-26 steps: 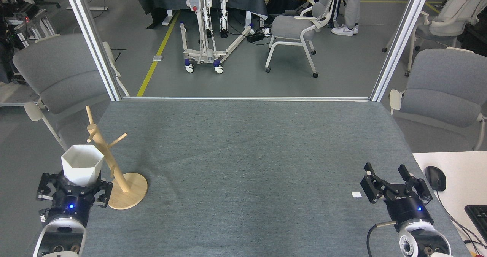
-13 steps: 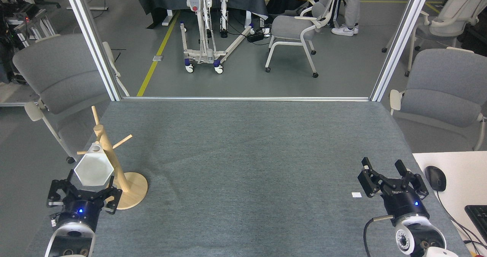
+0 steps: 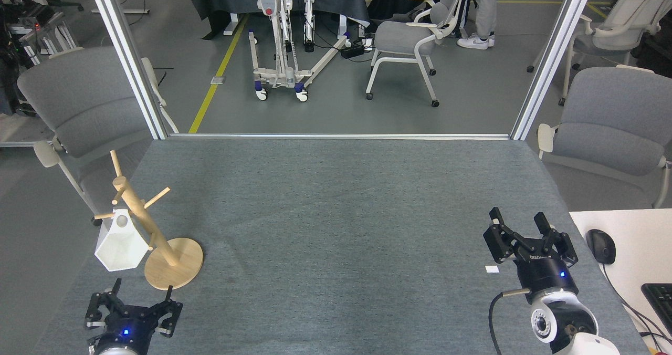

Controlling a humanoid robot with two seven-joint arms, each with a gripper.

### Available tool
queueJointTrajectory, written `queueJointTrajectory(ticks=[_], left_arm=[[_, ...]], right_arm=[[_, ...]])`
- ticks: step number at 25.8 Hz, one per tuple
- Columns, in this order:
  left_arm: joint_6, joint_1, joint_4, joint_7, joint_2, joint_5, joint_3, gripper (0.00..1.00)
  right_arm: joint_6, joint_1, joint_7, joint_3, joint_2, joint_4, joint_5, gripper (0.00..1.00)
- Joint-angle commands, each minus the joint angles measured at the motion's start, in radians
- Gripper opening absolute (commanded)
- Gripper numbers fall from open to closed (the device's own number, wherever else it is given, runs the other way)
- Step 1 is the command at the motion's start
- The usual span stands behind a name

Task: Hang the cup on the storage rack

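Observation:
The white faceted cup [image 3: 122, 244] hangs rim-down from a left-hand peg of the wooden storage rack [image 3: 152, 234]; the peg passes through the round hole in one face. The rack's post leans left over its round disc base [image 3: 178, 268], near the table's left edge. My left gripper [image 3: 142, 292] sits low at the front left, below the cup and apart from it, open with nothing between its fingers. Far across the table, my right gripper [image 3: 517, 217] is open and empty at the front right.
A small white scrap [image 3: 492, 269] lies on the grey table [image 3: 336, 213] left of my right gripper. A white desk [image 3: 630, 250] with a mouse [image 3: 600, 246] and a keyboard [image 3: 659, 297] adjoins on the right. Grey chairs [image 3: 79, 103] flank both sides.
My left gripper let go of the cup and drew back toward the near edge. The cup stayed hanging on the peg. My right gripper crept forward and left.

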Motion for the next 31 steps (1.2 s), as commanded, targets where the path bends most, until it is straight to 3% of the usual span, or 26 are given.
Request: queueJointTrajectory(ticks=[1,8,10,16,22,31], left_arm=[[0.000,0.022,0.034,0.040,-0.006,0.060,0.003,0.99],[-0.004,0.005,0.017,0.056,-0.167,0.120,-0.083,0.99],[0.009,-0.010,0.009,0.056,-0.169,0.121,-0.167,0.99],[0.182,-0.108,0.001,0.066,-0.174,0.143,-0.422,0.99],[0.211,-0.222,0.015,0.054,-0.177,0.245,-0.443,0.99],[0.224,-0.222,0.003,0.054,-0.175,0.288,-0.440,0.99]], right_arm=[[0.009,-0.006,-0.007,0.000,0.037,-0.002,0.003,0.99],[0.009,0.002,-0.008,0.022,0.055,-0.016,0.006,0.99],[0.007,0.006,-0.010,0.022,0.051,-0.016,0.006,0.99],[0.011,0.005,-0.008,0.019,0.054,-0.013,0.011,0.99],[0.064,0.005,-0.001,0.017,0.071,-0.003,0.014,0.99],[0.090,0.000,-0.001,0.036,0.071,0.003,0.017,0.99]])
